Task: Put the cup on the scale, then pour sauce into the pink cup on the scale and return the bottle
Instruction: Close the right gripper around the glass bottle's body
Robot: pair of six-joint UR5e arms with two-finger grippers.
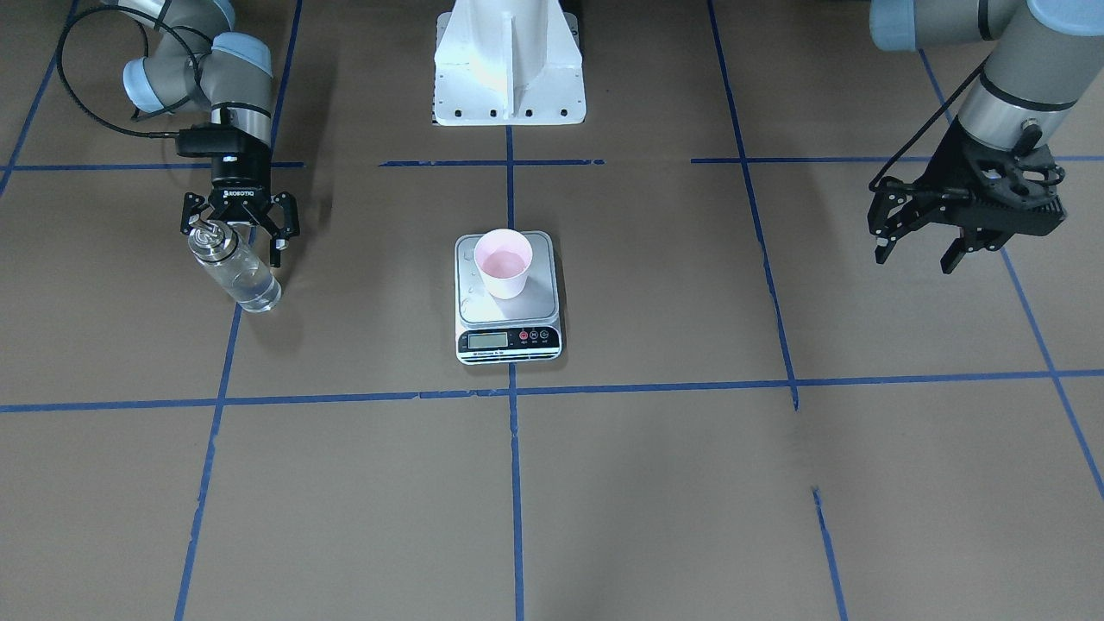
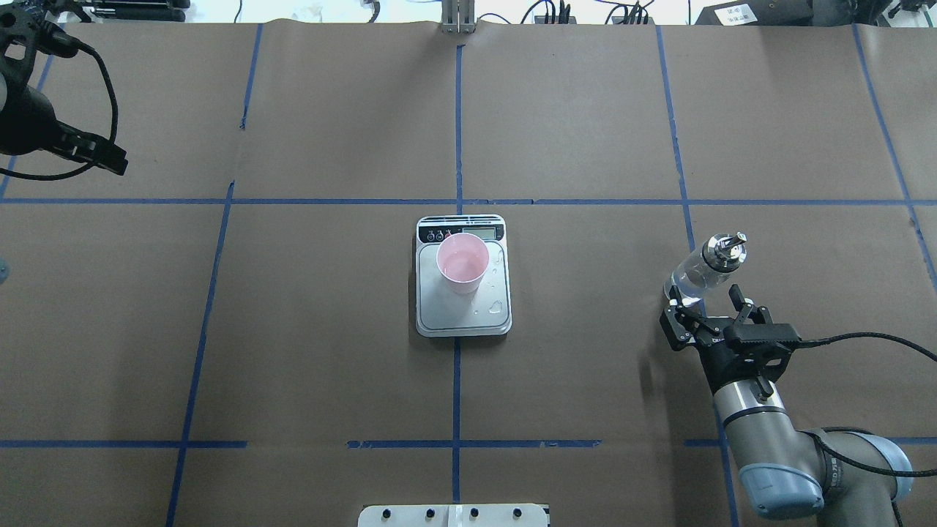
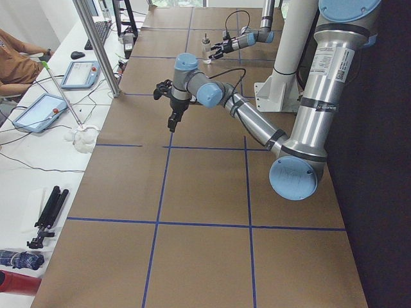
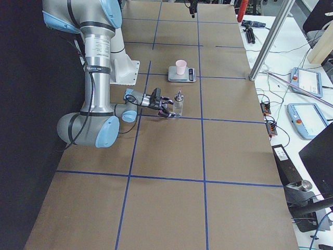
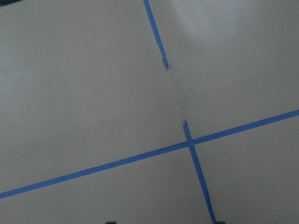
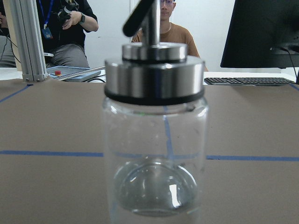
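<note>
On the table [image 1: 655, 483] at my right, the bottle [image 1: 235, 269] stands just by my wide-open right gripper [image 1: 235, 243]. My left gripper [image 1: 916, 256] is open too. The cup [image 1: 504, 263] sits on the scale [image 1: 509, 335].

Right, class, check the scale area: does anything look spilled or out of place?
Yes. Clear droplets sit on the scale, on its steel platform beside the cup, toward the robot's right; some liquid seems to have missed the cup.

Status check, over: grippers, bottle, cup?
Right gripper open at standing bottle, no grip. Left gripper open, out wide. Cup on scale, droplets on platform. Nothing blocking.
</note>
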